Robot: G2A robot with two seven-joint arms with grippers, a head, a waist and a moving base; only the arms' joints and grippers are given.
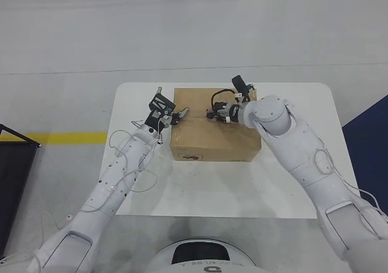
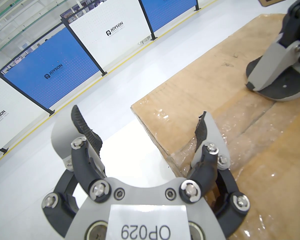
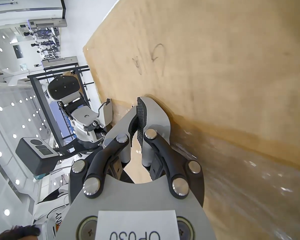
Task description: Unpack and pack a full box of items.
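Observation:
A closed brown cardboard box [image 1: 214, 133] stands on the white table [image 1: 214, 188] toward its far side, and clear tape [image 2: 252, 118] covers its top seam. My left gripper [image 1: 178, 115] is open at the box's far left corner; in its wrist view [image 2: 139, 112] one finger is over the lid [image 2: 215, 101] and the other beyond the edge. My right gripper [image 1: 211, 115] is shut, with its tips resting on the box top beside the seam [image 3: 140, 101]. From the left wrist it shows farther along the lid [image 2: 255, 87]. The left gripper [image 3: 90, 98] appears past the box [image 3: 215, 51] edge.
There is free table in front of the box and to both sides. A black frame [image 1: 3, 170] stands on the floor to the left of the table. A dark blue panel [image 1: 384, 136] lies off the right side.

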